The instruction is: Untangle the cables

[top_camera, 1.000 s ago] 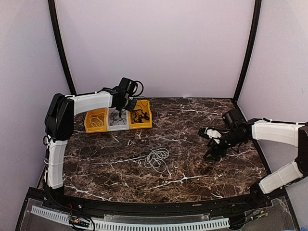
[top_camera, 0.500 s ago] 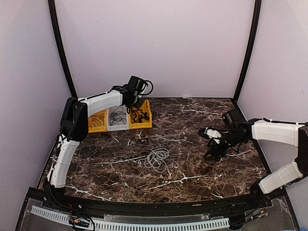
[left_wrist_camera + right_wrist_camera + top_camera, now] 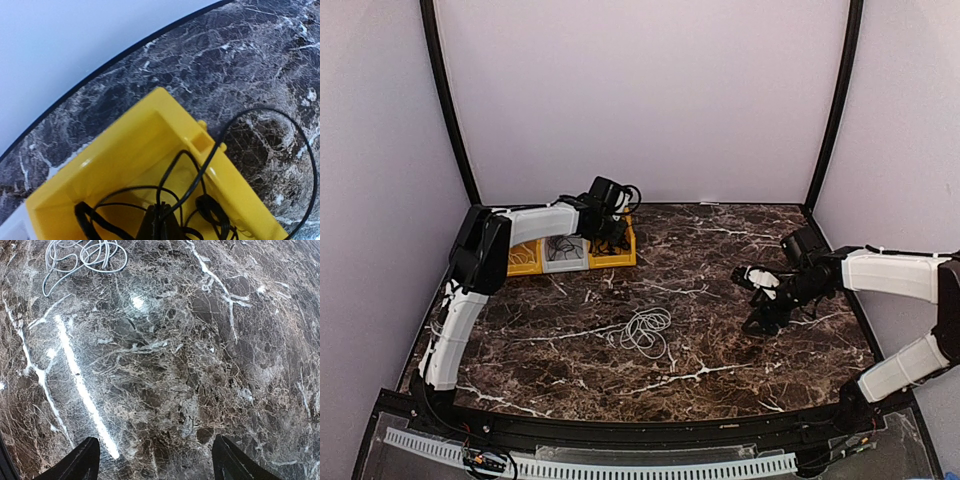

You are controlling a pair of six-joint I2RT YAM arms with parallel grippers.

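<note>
A black cable point(image 3: 197, 182) lies tangled in the right yellow bin point(image 3: 125, 130), with one loop arching out over the bin wall above the table. My left gripper point(image 3: 161, 214) is down in that bin, shut on a strand of the black cable; from above it shows at the bin point(image 3: 610, 228). A pale grey cable point(image 3: 645, 330) lies in a loose coil on the marble mid-table, also at the top left of the right wrist view point(image 3: 82, 255). My right gripper point(image 3: 757, 300) is open and empty just above the table, right of the coil; its fingers point(image 3: 82, 465) stand wide apart.
Three small bins stand in a row at the back left: a yellow one point(image 3: 523, 258) with a pale cable, a grey one point(image 3: 565, 255) with a black cable, and the right yellow one point(image 3: 620, 250). Black frame posts and pale walls bound the table.
My left gripper has moved right from over the grey bin to the right yellow bin and come down into it. The right arm and the grey coil have not moved.
</note>
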